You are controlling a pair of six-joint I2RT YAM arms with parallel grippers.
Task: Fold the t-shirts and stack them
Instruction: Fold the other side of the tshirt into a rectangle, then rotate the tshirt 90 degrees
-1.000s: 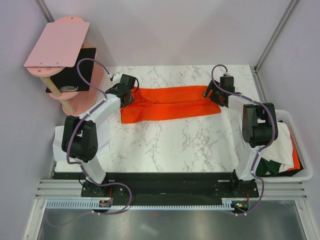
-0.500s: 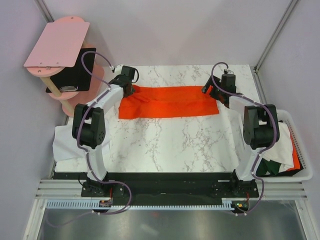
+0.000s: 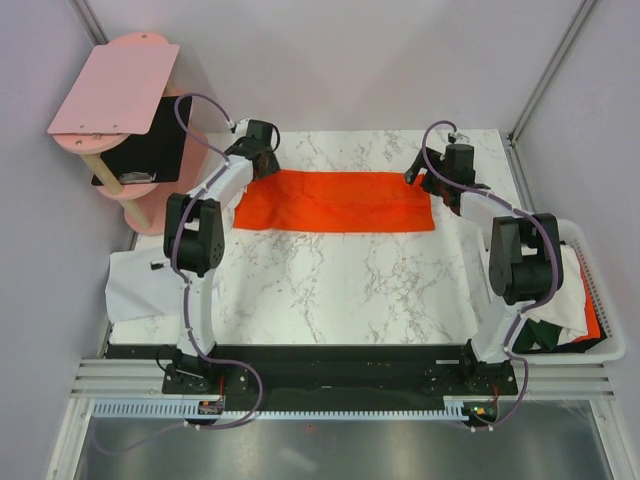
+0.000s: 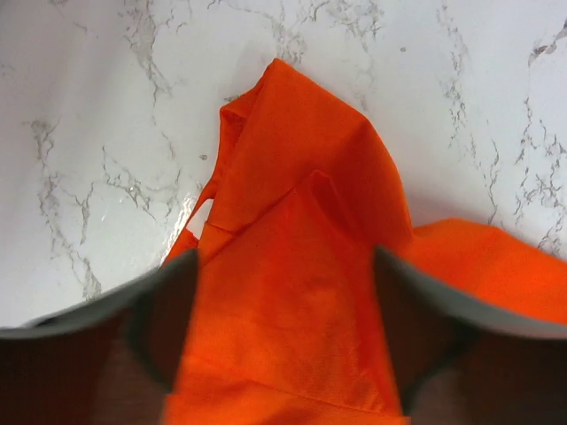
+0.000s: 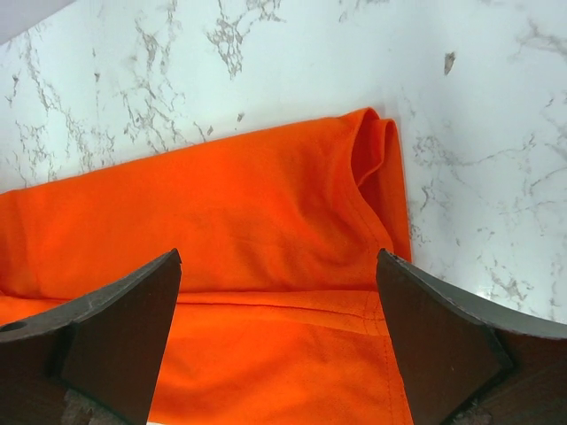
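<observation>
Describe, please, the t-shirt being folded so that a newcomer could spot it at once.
Start at the far edge of the marble table. The orange-red t-shirt lies there as a long flat band; most other garments sit bunched in the white basket at right.

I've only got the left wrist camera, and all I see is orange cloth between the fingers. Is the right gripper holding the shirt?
Observer: No. The right gripper is open over the orange shirt, at its far right corner, gripping nothing.
Operator: How does the shirt lie overall?
Observer: As a flat folded strip across the far side of the table, between the two arms.
Operator: Any other shirt on the table?
Observer: A white shirt lies at the table's left edge, beside the left arm.
</observation>
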